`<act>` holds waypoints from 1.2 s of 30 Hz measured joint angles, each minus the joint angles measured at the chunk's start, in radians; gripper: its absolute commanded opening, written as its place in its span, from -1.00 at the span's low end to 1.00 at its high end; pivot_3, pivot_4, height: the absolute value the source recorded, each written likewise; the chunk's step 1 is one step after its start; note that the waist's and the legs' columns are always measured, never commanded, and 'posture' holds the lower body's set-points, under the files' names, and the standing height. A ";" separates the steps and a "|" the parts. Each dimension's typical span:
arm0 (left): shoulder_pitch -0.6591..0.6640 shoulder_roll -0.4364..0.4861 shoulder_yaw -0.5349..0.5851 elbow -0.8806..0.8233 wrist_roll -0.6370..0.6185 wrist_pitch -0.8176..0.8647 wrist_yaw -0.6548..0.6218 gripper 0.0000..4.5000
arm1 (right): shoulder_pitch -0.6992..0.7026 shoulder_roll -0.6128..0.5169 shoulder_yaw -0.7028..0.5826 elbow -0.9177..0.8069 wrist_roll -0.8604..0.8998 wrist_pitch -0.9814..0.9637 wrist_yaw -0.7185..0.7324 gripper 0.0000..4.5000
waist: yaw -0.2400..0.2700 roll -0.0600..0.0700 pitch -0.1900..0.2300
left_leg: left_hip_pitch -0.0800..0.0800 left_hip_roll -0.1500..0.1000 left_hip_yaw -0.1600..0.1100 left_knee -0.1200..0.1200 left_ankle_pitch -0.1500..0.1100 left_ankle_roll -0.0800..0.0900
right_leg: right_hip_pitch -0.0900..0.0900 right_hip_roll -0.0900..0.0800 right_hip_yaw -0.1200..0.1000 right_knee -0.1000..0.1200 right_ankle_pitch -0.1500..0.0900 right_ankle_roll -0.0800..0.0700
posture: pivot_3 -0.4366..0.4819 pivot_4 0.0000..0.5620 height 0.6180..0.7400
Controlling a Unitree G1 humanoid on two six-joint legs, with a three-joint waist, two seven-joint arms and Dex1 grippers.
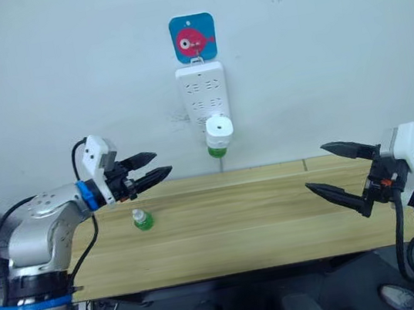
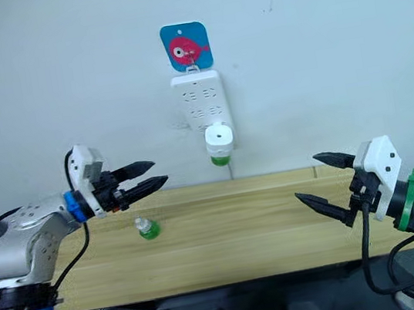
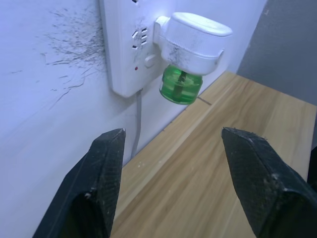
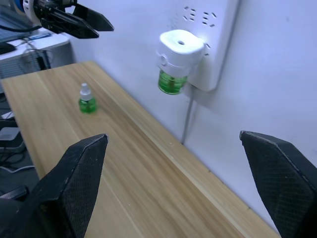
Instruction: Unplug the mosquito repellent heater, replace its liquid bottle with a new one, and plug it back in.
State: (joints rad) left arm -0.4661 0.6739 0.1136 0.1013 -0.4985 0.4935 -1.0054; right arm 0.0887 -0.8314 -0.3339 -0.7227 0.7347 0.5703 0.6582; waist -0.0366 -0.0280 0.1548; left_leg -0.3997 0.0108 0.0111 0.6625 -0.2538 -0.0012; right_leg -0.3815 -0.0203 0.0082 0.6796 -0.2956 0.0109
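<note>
The white mosquito repellent heater (image 1: 219, 129) is plugged into the bottom of the wall power strip (image 1: 202, 92), with a green liquid bottle (image 1: 217, 151) screwed in beneath it. A second small green bottle (image 1: 142, 219) with a white cap stands upright on the wooden table (image 1: 240, 220), at its left. My left gripper (image 1: 154, 167) hovers open above and slightly behind that bottle, pointing toward the heater (image 3: 195, 39). My right gripper (image 1: 333, 167) hangs open over the table's right side, holding nothing.
A blue card with a red fish (image 1: 193, 38) hangs on the white wall above the power strip. A cord (image 1: 220, 165) drops from the strip behind the table. The table's front edge (image 1: 240, 270) lies near me.
</note>
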 measured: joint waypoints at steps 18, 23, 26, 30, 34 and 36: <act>-0.432 -0.154 -0.090 0.643 0.195 -0.265 -0.080 0.49 | -0.101 0.012 0.003 -0.128 0.102 0.192 -0.241 1.00 | -0.064 -0.007 0.025 | -0.006 0.000 0.002 0.000 0.000 0.000 | -0.007 0.001 0.002 0.000 0.002 0.002 | -0.70 -0.31 1.00; -0.490 -0.165 -0.088 0.751 0.232 -0.334 -0.125 0.49 | -0.101 0.012 0.003 -0.139 0.112 0.202 -0.257 1.00 | -0.071 -0.007 0.027 | -0.007 -0.001 0.001 0.000 0.000 0.000 | -0.007 0.001 0.001 0.000 0.001 0.003 | -0.72 -0.30 1.00; -0.506 -0.169 -0.089 0.774 0.240 -0.353 -0.173 0.49 | -0.095 0.012 0.001 -0.149 0.114 0.202 -0.258 1.00 | -0.072 -0.008 0.029 | -0.008 -0.001 0.001 0.000 0.000 0.000 | -0.007 0.001 0.002 0.000 0.002 0.004 | -0.73 -0.30 1.00; -0.541 -0.173 -0.089 0.786 0.248 -0.370 -0.229 0.49 | -0.087 0.012 0.001 -0.149 0.115 0.202 -0.255 1.00 | -0.073 -0.009 0.033 | -0.008 -0.001 0.001 0.001 0.000 0.000 | -0.007 0.001 0.001 0.000 0.002 0.004 | -0.72 -0.30 1.00; -0.568 -0.180 -0.089 0.811 0.259 -0.390 -0.254 0.49 | -0.087 0.013 0.001 -0.149 0.123 0.200 -0.246 1.00 | -0.073 -0.009 0.036 | -0.009 -0.001 0.000 0.001 0.000 0.000 | -0.008 0.001 0.001 0.000 0.002 0.005 | -0.72 -0.30 1.00; -0.568 -0.182 -0.088 0.815 0.262 -0.398 -0.257 0.34 | -0.089 0.015 0.001 -0.149 0.123 0.200 -0.245 1.00 | -0.073 -0.009 0.037 | -0.009 -0.001 0.000 0.001 0.000 0.000 | -0.008 0.001 0.001 0.000 0.002 0.005 | -0.72 -0.30 1.00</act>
State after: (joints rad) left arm -1.0339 0.4918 0.0254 0.9163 -0.2369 0.0959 -1.2626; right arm -0.0008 -0.8168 -0.3327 -0.8714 0.8580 0.7700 0.4127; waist -0.1097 -0.0374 0.1914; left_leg -0.4087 0.0100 0.0112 0.6631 -0.2540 -0.0009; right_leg -0.3892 -0.0196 0.0092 0.6793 -0.2936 0.0156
